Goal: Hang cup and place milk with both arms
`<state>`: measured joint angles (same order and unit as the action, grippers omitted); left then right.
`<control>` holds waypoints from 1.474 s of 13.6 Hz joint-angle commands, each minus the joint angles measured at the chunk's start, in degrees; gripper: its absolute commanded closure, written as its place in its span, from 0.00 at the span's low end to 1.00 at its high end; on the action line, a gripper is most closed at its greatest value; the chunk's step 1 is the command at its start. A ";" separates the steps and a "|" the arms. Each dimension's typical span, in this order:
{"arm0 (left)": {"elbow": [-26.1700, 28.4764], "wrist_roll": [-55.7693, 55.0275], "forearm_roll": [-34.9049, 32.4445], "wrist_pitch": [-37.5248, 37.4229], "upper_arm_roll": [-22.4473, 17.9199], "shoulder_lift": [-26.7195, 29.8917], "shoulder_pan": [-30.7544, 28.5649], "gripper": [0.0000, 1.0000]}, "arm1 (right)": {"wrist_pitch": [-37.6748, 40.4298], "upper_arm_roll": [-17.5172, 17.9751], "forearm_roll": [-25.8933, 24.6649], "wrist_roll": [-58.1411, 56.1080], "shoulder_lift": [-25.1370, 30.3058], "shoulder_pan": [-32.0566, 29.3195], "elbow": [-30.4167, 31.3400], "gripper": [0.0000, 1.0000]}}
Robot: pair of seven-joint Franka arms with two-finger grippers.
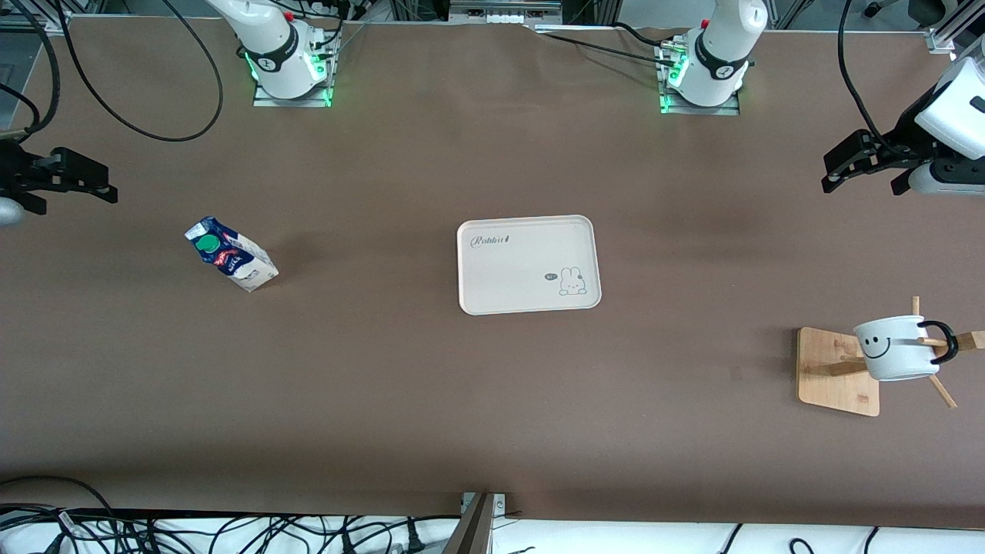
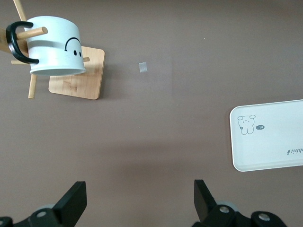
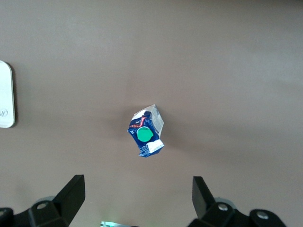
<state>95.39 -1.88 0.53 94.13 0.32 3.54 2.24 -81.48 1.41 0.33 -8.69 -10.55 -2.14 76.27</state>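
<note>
On table: one cup (image 1: 896,348), one milk (image 1: 231,255).

The white rounded tray with a rabbit drawing (image 2: 265,142) runs off the left wrist view's edge; the black two-finger right gripper (image 1: 58,181) is partly cut off in front view; the small blue-and-white milk carton's (image 1: 231,255) print is unreadable.

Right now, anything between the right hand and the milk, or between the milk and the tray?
Nothing visible. The right hand hangs open over bare table near the milk. Only bare table separates the milk from the tray.
</note>
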 commanded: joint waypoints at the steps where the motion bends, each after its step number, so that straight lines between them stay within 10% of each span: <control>1: -1.79 0.30 -0.62 -1.40 -0.06 -0.73 0.13 0.00 | 0.44 2.10 -1.21 3.16 1.41 -2.00 1.95 0.00; 14: -1.79 0.30 -0.62 -1.40 -0.06 -0.73 0.13 0.00 | 3.43 1.57 -2.88 3.33 1.41 -1.91 1.25 0.00; 20: -1.88 0.39 -0.62 -1.40 -0.06 -1.96 0.05 0.00 | 2.46 -3.87 -4.11 5.44 3.70 4.77 3.01 0.00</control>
<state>95.40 -1.88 0.53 94.00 0.30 3.13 2.23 -78.31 -1.15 -2.74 -4.12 -8.75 1.48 77.16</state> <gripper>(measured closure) 0.000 0.000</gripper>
